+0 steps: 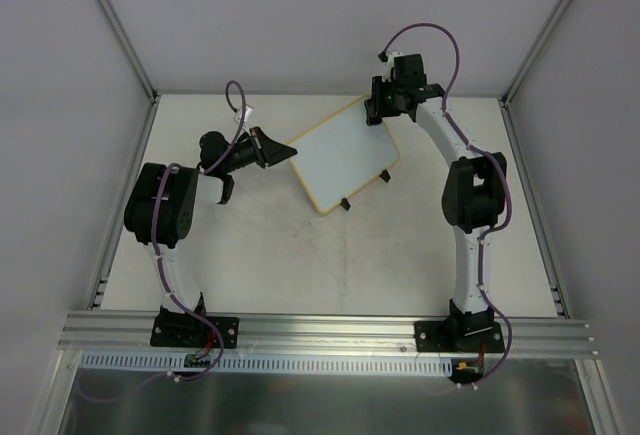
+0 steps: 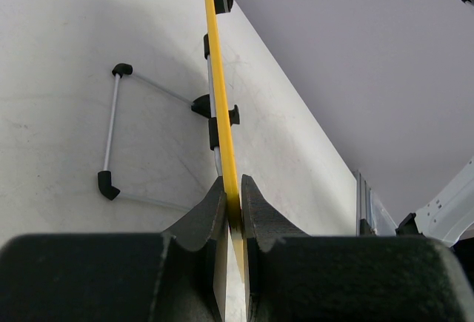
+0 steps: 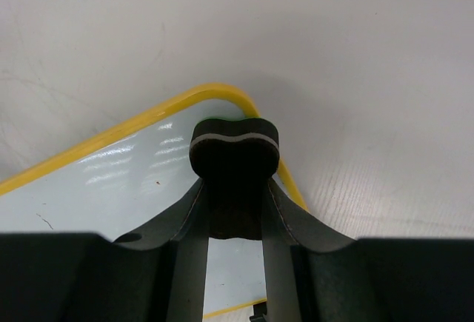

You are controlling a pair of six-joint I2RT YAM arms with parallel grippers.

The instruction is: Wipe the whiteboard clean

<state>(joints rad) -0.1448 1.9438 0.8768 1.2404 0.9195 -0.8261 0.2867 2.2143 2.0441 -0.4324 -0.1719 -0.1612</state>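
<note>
Bare table [image 1: 330,265] between the arm bases leaves passage up to the whiteboard [image 1: 345,155], which fills the gap between the left end effector [image 1: 278,149] and the eraser [image 3: 235,148] in the right end effector [image 1: 385,110].

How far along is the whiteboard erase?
Done: the whiteboard reads blank from overhead, with no handwriting visible. In hand: the left gripper is shut on its yellow edge, and the right gripper is shut on the black eraser, which sits at the board's far rounded corner. Left: a faint stroke and a tiny speck show near the eraser in the right wrist view, probably needing one more pass.
</note>
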